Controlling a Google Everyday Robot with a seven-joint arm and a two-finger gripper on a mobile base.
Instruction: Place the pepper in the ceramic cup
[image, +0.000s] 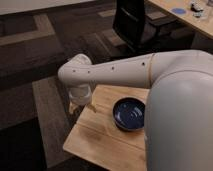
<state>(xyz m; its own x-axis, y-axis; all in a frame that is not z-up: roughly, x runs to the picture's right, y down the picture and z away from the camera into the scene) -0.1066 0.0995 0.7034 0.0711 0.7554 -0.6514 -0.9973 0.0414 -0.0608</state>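
Pepper hidden; hand (81, 103) over table (100, 141) L edge.

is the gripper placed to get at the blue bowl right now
Probably yes: the gripper hangs over a far corner of the table, and the blue bowl sits uncovered beside it, nothing visible between.

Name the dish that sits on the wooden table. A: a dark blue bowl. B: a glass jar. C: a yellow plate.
A: a dark blue bowl sits on the wooden table, apart from the gripper, which hangs over the table's edge.
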